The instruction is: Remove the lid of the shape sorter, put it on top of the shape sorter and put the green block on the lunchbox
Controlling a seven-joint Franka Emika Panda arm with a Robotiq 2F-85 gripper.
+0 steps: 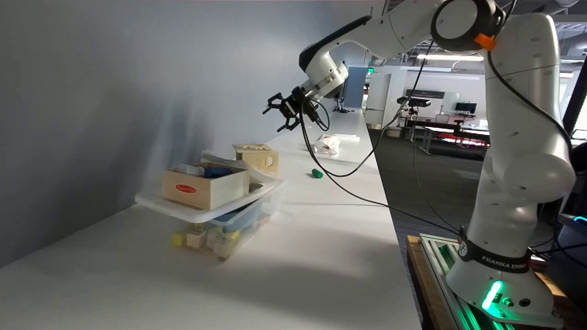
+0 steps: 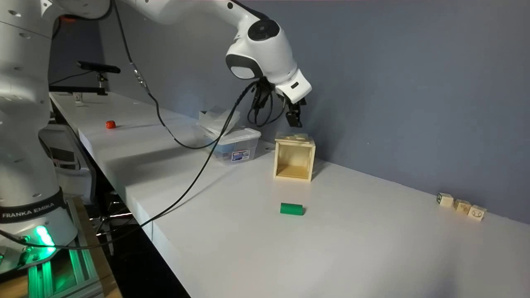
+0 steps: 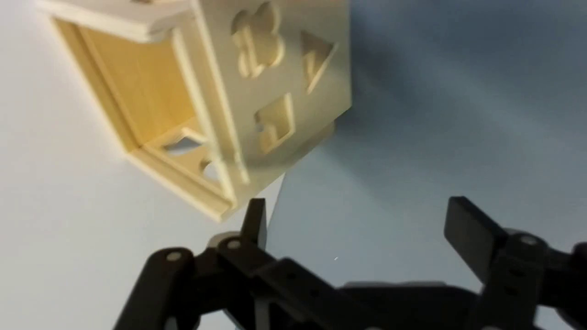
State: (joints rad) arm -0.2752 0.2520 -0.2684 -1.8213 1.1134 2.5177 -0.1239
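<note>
The pale wooden shape sorter stands near the wall in both exterior views point(image 1: 262, 161) point(image 2: 292, 159), its open side showing. In the wrist view point(image 3: 298, 98) it fills the upper left, with flower, triangle and square holes. A loose-looking wooden panel, apparently its lid, lies on top point(image 2: 291, 138). The green block point(image 2: 291, 209) lies on its side on the table; it also shows in an exterior view point(image 1: 317, 173). The clear plastic container point(image 1: 247, 224) may be the lunchbox. My gripper point(image 1: 273, 120) is open and empty above the sorter, apart from it; its fingers show in the wrist view point(image 3: 357, 222).
A low wooden box with a red mark point(image 1: 185, 189) sits on the container's lid. A grey-blue wall point(image 2: 405, 103) rises close behind. Three small wooden cubes point(image 2: 461, 205), a crumpled white bag point(image 1: 327, 144) and a red object point(image 2: 110, 124) are on the table. The arm's cable point(image 2: 194, 182) hangs low.
</note>
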